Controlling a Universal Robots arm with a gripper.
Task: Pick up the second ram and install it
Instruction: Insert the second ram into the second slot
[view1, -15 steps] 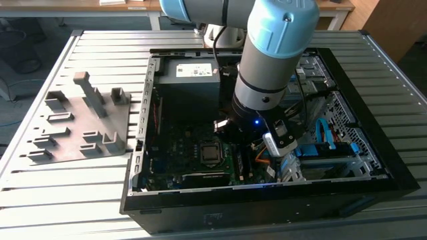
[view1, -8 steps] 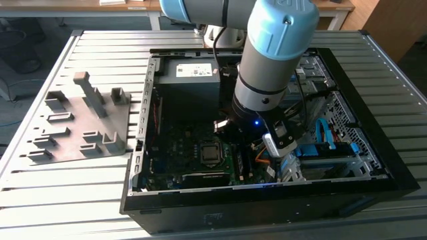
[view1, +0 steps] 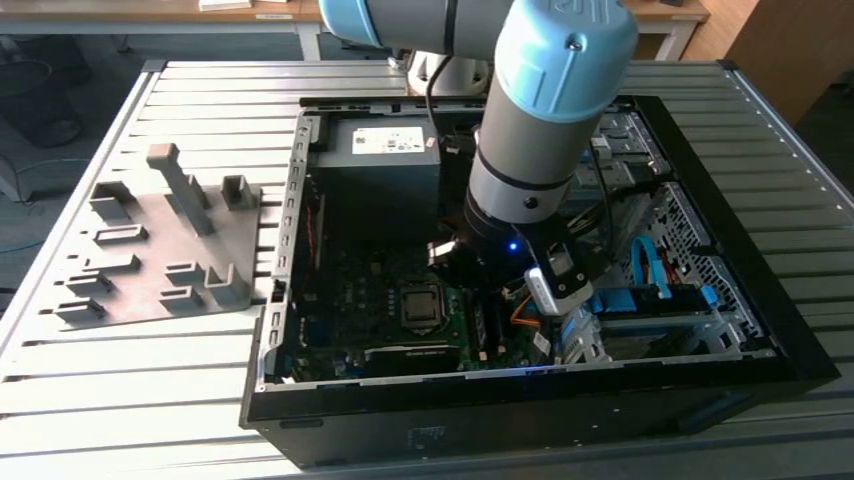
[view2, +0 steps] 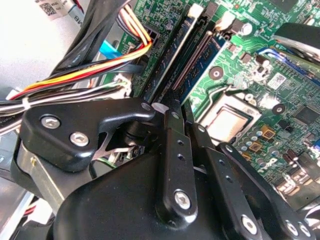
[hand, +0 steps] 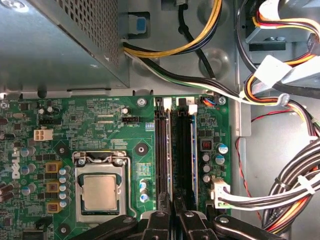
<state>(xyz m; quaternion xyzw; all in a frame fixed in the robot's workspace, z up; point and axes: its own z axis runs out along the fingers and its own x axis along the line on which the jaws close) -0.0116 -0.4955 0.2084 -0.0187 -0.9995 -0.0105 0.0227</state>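
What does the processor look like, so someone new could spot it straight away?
Look inside the open black computer case on the slatted table, down at the green motherboard. The processor is the flat silver square clamped in a metal frame, beside two long black memory slots. Nothing else on the board is a broad, bare metal square.
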